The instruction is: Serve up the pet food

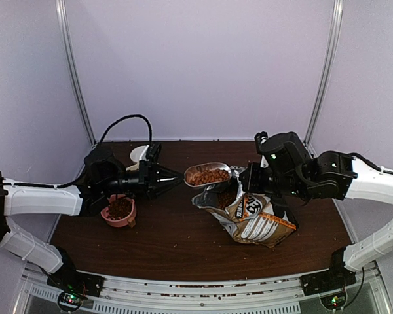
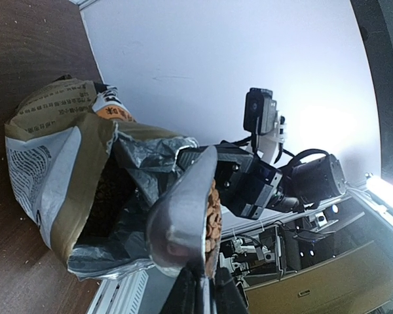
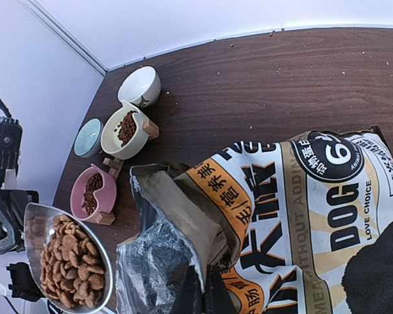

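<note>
Bag (image 3: 327, 216) "DOG LOVE CHOICE" in right pincer (image 3: 200, 289); left pincer (image 2: 204, 296) holds scoop (image 2: 177, 216) w/ pet food (image 3: 69, 261).

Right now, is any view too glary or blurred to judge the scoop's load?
Top external: evenly lit, slightly soft, pet food in the scoop readable. Left wrist: blown-out glare at right, scoop edge-on and shadowed. Right wrist: sharpest, bag print crisp.

The scoop (image 1: 190, 171), pet food (image 1: 209, 176) in it, hangs just left of the bag (image 1: 259, 222) on the table (image 1: 177, 229). A filled bowl (image 1: 108, 217) sits farther to my left.
</note>
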Action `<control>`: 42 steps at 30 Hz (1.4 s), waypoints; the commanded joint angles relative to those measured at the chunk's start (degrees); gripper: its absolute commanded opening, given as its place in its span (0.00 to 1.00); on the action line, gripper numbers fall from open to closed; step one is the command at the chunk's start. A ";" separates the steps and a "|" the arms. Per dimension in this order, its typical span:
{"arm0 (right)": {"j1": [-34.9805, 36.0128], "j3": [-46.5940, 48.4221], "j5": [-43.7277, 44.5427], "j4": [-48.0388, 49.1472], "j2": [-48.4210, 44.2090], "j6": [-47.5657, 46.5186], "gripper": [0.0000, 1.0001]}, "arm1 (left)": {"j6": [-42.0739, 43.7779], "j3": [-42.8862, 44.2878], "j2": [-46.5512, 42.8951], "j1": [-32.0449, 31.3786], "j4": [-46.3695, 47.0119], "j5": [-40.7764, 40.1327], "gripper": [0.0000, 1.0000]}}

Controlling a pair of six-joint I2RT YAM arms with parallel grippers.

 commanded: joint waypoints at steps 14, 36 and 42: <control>-1.10 0.17 3.87 -0.60 -1.56 -0.04 0.00 | 5.57 -3.19 -11.21 14.69 -19.64 -8.62 0.00; -1.08 1.25 2.98 -0.32 -0.21 -0.65 0.00 | 35.28 1.12 -12.76 47.36 -51.56 -9.24 0.00; -1.11 1.17 2.96 -0.73 -0.16 -0.56 0.00 | 38.85 6.07 -8.62 47.45 -54.54 -10.00 0.00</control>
